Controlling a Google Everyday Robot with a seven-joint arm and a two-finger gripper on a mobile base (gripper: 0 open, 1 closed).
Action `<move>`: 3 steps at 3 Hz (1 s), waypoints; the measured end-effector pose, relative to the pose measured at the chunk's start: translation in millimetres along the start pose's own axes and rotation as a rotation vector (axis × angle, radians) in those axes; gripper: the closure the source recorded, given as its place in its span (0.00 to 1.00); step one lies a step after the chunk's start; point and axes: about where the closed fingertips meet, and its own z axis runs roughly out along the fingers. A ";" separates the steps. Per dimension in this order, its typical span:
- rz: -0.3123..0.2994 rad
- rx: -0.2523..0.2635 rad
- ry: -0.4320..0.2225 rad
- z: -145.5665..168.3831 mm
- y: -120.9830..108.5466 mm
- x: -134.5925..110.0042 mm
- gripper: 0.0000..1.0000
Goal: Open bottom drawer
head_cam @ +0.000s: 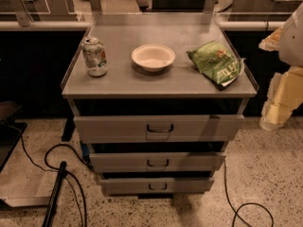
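— What is nearest?

— The speckled floor (265, 169); a black cable (47, 156) loops over it at the left, beside a dark bar (54, 195) lying at a slant; a second cable (251, 212) curls at the lower right.

— And the bottom drawer?

— The bottom drawer (123, 185) is the lowest and narrowest of three grey fronts on the cabinet, just above the floor; its small dark handle (157, 187) sits at the middle of the front; a dark gap runs along its upper edge; whether it is pushed fully in, I cannot tell.

— Above it?

— The middle drawer (118, 162), a little wider, then the top drawer (113, 126), the widest and tallest; each has a loop handle at its centre.

— Where is the gripper?

— The gripper (278, 105) is the pale shape at the right edge of the view, to the right of the cabinet, higher than the top drawer; it is well apart from the bottom drawer and touches nothing on the cabinet; whether it is open or closed, I cannot tell.

— What stands on the cabinet top?

— The grey cabinet top (156, 86) carries three things in a row; a can (94, 56) upright at the left; a white bowl (153, 57) in the middle; a green bag (215, 63) lying flat at the right, reaching the raised side rim.

— Farthest back?

— A white rail (38, 26) runs across behind the cabinet.
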 end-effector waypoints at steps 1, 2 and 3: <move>0.000 0.000 0.000 0.2 0.2 0.0 0.00; 0.007 -0.014 -0.015 8.1 8.4 0.1 0.00; 0.024 -0.055 -0.064 34.1 39.8 -4.6 0.00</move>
